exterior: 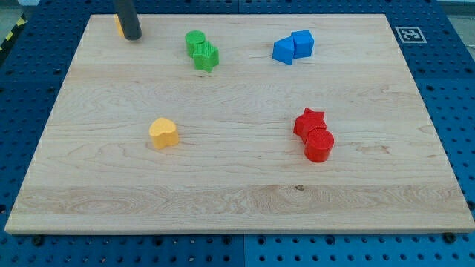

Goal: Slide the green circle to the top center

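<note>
My tool is a plain dark rod with nothing to open or grip, and my tip (133, 36) rests at the top left corner of the pale wooden tabletop (237, 193), touching only a partly hidden orange block (118, 25). The small green plastic circle (195, 41) sits well to its right near the top edge, pressed against a green star-like block (207, 57). It looks light, rigid and easy to slide, so I judge a push on its left side best.

One camera looks down at a slant from beyond the wooden board's (237, 193) bottom edge, framing it whole.
</note>
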You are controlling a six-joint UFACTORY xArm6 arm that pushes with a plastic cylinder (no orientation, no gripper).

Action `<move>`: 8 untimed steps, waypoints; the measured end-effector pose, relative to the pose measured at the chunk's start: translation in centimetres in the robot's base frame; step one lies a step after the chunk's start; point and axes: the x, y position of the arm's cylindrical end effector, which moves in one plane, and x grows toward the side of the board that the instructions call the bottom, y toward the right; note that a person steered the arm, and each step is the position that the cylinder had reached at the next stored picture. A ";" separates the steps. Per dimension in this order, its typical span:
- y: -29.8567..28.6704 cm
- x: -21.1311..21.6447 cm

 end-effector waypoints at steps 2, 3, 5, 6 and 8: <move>3.9 5.9; 7.9 11.3; 8.0 11.7; 8.3 11.6; 10.1 8.7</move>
